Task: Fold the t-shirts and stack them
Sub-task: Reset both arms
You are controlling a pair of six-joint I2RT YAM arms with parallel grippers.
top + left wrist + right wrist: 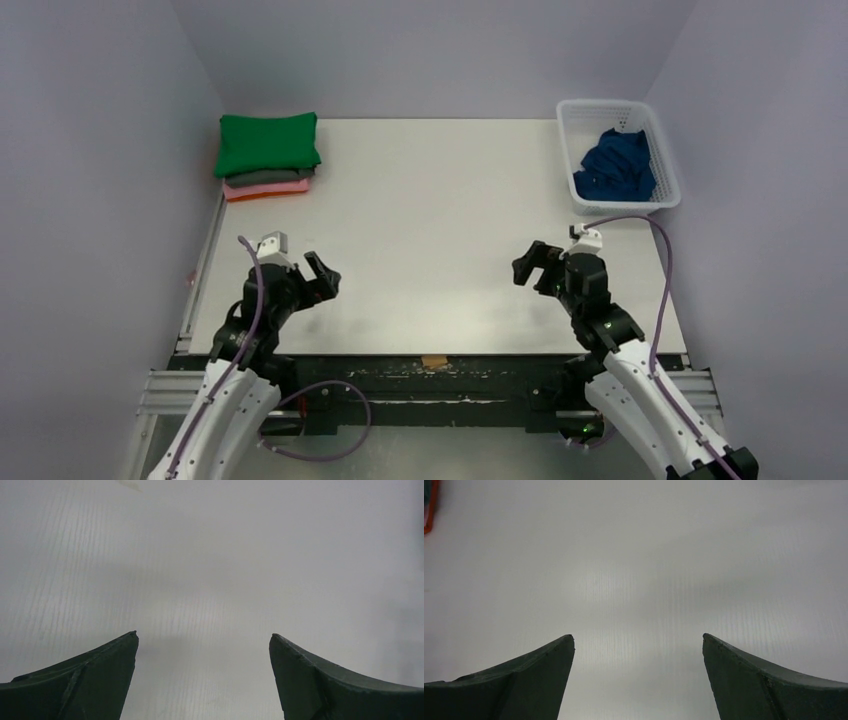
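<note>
A stack of folded t-shirts sits at the table's far left: bright green point(267, 144) on top, then dark grey point(268, 178), pink point(268, 187) and orange point(262, 195). A royal blue t-shirt point(614, 166) lies crumpled in the white basket point(668, 175) at the far right. My left gripper point(322, 278) is open and empty over the bare table near the front left; its view point(203, 637) shows only table. My right gripper point(530, 263) is open and empty near the front right; its view point(638, 637) shows table and an orange edge point(429, 510) at top left.
The white table point(430, 210) runs between grey walls. A metal rail point(200, 270) runs along the left edge. A small tan tape patch point(434, 361) marks the front edge. Purple cables point(662, 270) loop off both arms.
</note>
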